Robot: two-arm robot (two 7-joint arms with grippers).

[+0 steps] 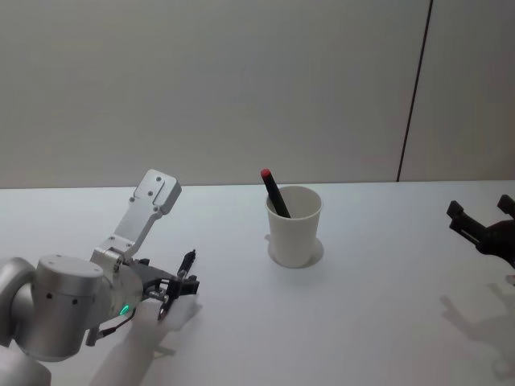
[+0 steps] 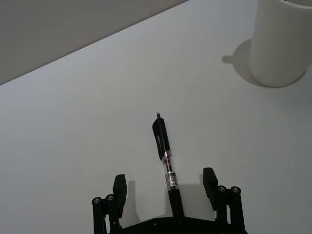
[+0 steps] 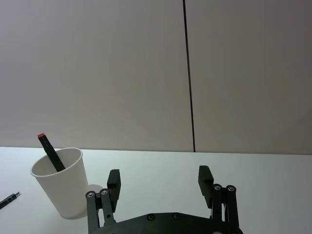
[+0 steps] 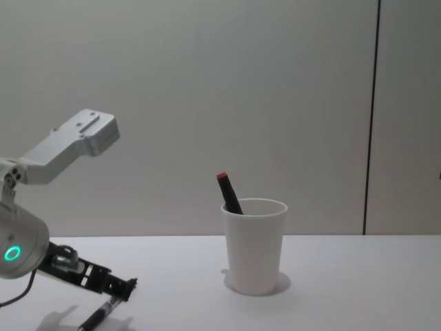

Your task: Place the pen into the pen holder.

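table (image 1: 386,265): white | on it: pen holder (image 1: 294,229), black pen (image 2: 165,146)

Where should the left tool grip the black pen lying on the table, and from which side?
Grip the black pen at its clear mid-barrel, from above, closing across it. It lies flat on the table, lengthwise between the open fingers of the left tool, so both long sides are free. The right tool hangs idle at the right.

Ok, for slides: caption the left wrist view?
Left gripper, open, straddles a black pen on the table; the pen holder stands beyond.
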